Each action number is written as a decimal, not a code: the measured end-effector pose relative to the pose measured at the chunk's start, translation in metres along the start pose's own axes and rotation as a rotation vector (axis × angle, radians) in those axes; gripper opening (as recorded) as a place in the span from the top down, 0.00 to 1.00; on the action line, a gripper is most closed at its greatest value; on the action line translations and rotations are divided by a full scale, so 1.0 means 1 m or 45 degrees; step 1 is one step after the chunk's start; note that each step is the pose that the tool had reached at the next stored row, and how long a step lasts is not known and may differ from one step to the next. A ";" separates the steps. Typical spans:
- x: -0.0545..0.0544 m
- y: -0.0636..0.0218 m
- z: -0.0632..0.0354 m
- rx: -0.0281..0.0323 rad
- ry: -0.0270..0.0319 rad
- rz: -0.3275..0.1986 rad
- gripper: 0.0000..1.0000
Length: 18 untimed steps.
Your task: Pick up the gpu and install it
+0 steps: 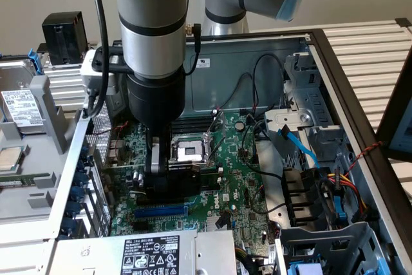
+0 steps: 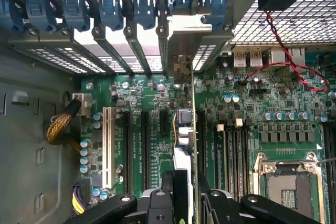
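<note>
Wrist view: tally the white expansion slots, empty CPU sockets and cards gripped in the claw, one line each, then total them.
Long white plastic expansion slot: 1
Empty square metal-framed CPU socket: 1
Small green gpu card, edge-on, gripped in the black claw: 1
Total: 3

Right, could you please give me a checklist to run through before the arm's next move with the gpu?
1. Grip: the gripper is closed on the gpu, card edge-on between its fingers: ok.
2. Card attitude: upright over the motherboard: ok.
3. Silver bracket sits at the case's rear slot openings: ok.
4. Card's bottom edge seated in a slot: cannot tell.
5. Red and black wire lies apart from the card: ok.
</note>
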<state>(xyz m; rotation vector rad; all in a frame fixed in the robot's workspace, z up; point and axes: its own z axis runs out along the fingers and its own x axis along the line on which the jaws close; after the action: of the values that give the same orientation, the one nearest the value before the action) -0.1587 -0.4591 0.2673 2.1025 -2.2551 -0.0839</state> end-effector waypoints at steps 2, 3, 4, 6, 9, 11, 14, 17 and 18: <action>-0.001 0.0007 0.0006 0.0001 -0.0002 0.000 0.73; -0.001 0.0009 0.0008 0.0000 -0.0002 0.000 0.73; -0.001 0.0011 0.0009 0.0000 0.0000 0.000 0.73; -0.001 0.0013 0.0010 -0.0003 0.0005 -0.002 0.73; -0.001 0.0020 0.0019 -0.0001 0.0000 -0.002 0.73; -0.001 0.0021 0.0027 -0.0002 0.0000 -0.002 0.73; -0.001 0.0021 0.0041 -0.0002 -0.0002 -0.001 0.73; -0.001 0.0020 0.0056 -0.0017 0.0001 0.000 0.73; -0.001 0.0021 0.0056 -0.0036 0.0005 0.000 0.73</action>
<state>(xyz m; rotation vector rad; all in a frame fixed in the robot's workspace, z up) -0.1612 -0.4583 0.2619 2.1006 -2.2538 -0.0866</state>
